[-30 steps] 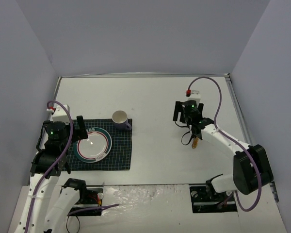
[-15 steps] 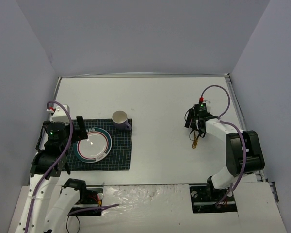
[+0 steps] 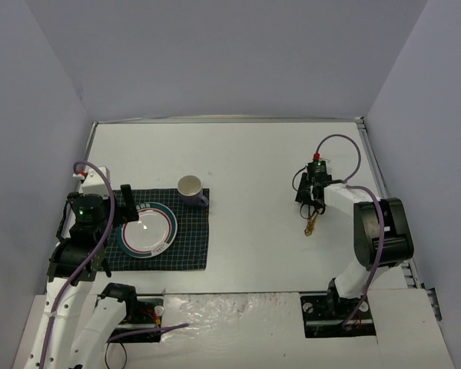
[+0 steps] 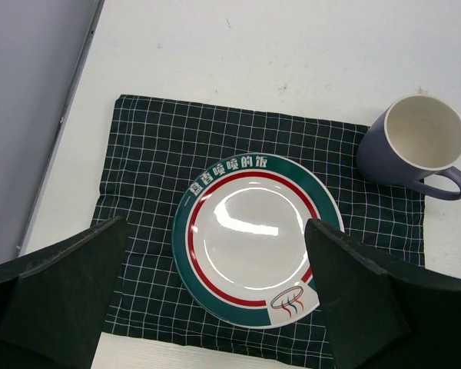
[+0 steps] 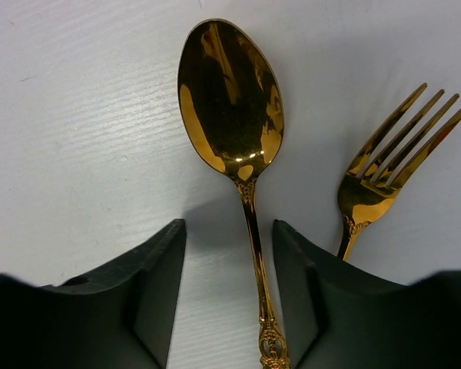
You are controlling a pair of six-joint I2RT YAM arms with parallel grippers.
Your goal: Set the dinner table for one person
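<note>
While low over the white desk (image 3: 246, 154), straddles a gold spoon (image 5: 230, 100) with the right claw (image 5: 229, 254). Fingers apart, one on each side of the handle with a gap on both sides, clamped on nothing. Just beside the spoon, a gold fork (image 5: 376, 184), both flat on the desk's right half. Left claw (image 4: 215, 227) spread wide above a green-rimmed plate (image 4: 250, 238) on a dark checked cloth (image 4: 146, 138). Purple mug (image 4: 419, 142) upright at the cloth's far right corner. Desk spread beneath everything, from arm bases to far wall.
</note>
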